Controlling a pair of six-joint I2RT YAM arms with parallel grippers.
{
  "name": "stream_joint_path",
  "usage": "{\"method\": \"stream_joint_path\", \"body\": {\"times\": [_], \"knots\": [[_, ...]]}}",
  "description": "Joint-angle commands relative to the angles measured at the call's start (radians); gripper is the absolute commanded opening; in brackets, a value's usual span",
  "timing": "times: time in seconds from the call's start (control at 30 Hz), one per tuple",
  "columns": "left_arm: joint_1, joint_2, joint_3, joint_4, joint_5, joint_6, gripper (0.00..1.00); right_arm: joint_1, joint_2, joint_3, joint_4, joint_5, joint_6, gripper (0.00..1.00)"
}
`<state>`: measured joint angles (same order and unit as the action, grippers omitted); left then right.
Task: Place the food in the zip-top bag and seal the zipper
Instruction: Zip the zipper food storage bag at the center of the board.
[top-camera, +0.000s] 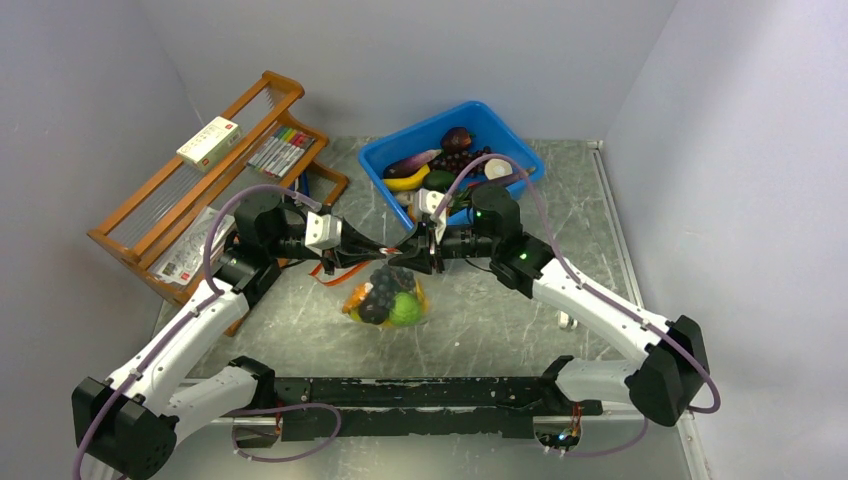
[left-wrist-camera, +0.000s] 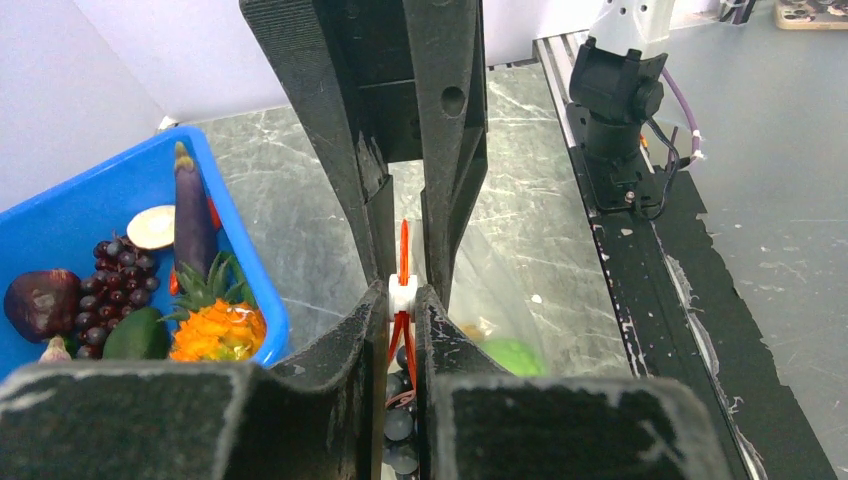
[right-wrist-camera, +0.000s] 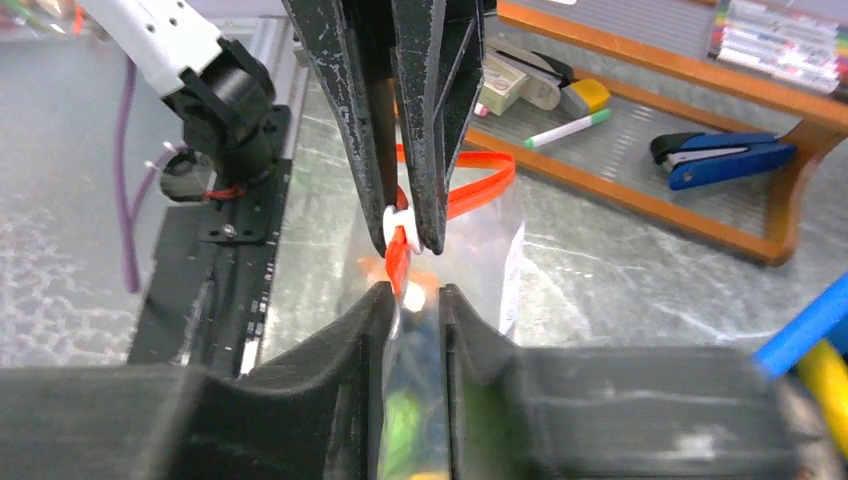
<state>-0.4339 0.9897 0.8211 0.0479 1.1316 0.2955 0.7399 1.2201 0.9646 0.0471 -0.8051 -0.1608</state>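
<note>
The clear zip-top bag (top-camera: 372, 312) hangs under both grippers at mid-table. It holds the dark grape cluster (top-camera: 385, 287), the bumpy green ball (top-camera: 404, 308) and an orange piece (top-camera: 357, 298). My left gripper (top-camera: 382, 252) is shut on the white slider (left-wrist-camera: 402, 295) of the red-orange zipper (left-wrist-camera: 404, 245). My right gripper (top-camera: 418, 258) faces it tip to tip, closing on the zipper beside the slider. A loose loop of the zipper (right-wrist-camera: 475, 190) shows behind the slider. The grapes (left-wrist-camera: 400, 420) and green ball (left-wrist-camera: 510, 355) show below my left fingers.
A blue bin (top-camera: 510, 125) with more toy food, including a banana (top-camera: 405, 181), stands at the back right, close behind the grippers; it also shows in the left wrist view (left-wrist-camera: 245, 260). A wooden rack (top-camera: 200, 190) with markers, boxes and a blue stapler (right-wrist-camera: 720, 160) stands at the back left.
</note>
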Motion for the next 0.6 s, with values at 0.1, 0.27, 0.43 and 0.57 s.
{"method": "stream_joint_path", "body": {"times": [0.1, 0.27, 0.43, 0.57], "knots": [[0.003, -0.01, -0.003, 0.006, 0.013, 0.026, 0.07, 0.006, -0.036, 0.025, 0.054, 0.059, 0.014, 0.0], [0.003, -0.024, -0.012, 0.002, 0.009, 0.023, 0.07, 0.003, -0.098, 0.003, 0.083, 0.058, 0.019, 0.0], [0.003, -0.031, -0.007, -0.013, -0.002, 0.021, 0.07, 0.001, -0.12, -0.014, 0.089, 0.051, 0.03, 0.0], [0.003, -0.04, -0.01, -0.034, -0.007, 0.028, 0.07, -0.006, -0.137, -0.027, 0.114, 0.042, 0.05, 0.0]]}}
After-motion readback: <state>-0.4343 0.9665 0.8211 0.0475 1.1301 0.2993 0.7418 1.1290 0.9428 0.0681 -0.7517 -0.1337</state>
